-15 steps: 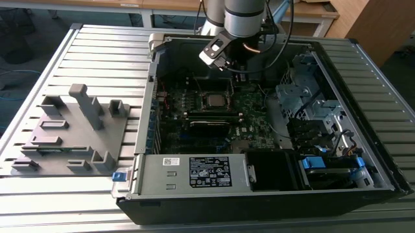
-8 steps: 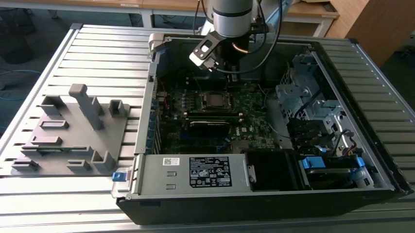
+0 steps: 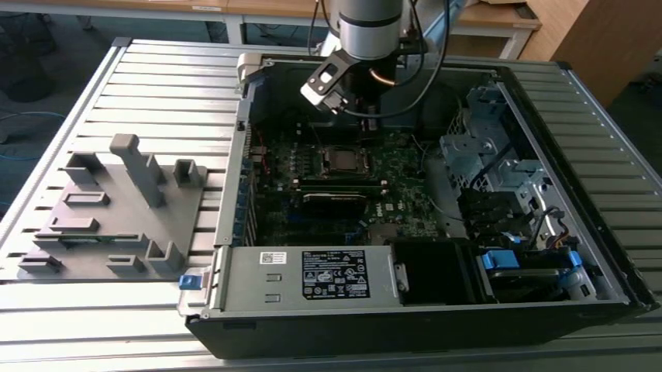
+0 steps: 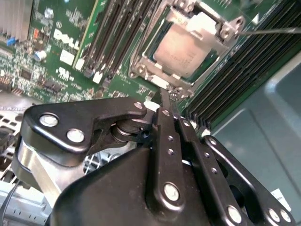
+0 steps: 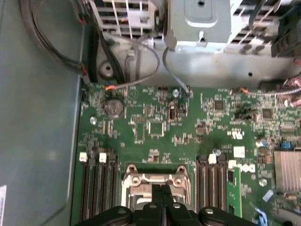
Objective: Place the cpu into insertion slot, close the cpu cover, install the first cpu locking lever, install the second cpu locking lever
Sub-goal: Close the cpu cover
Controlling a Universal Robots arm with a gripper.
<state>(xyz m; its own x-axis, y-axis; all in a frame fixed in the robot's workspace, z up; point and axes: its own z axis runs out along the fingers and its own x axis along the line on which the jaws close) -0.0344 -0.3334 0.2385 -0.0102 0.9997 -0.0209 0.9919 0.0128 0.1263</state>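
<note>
The gripper (image 4: pixel 165 96) is poised at the slot (image 4: pixel 142 60) rim, fingers pressed together, nothing held. The cpu (image 4: pixel 181 54) is seated in the slot, the cover (image 4: pixel 207 26) lowered over it.

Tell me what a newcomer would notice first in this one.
The arm reaches down into the open computer case in the exterior view. In the second wrist view, the shut gripper hangs close by the silver cpu, which lies under its cpu cover on the green motherboard.
</note>
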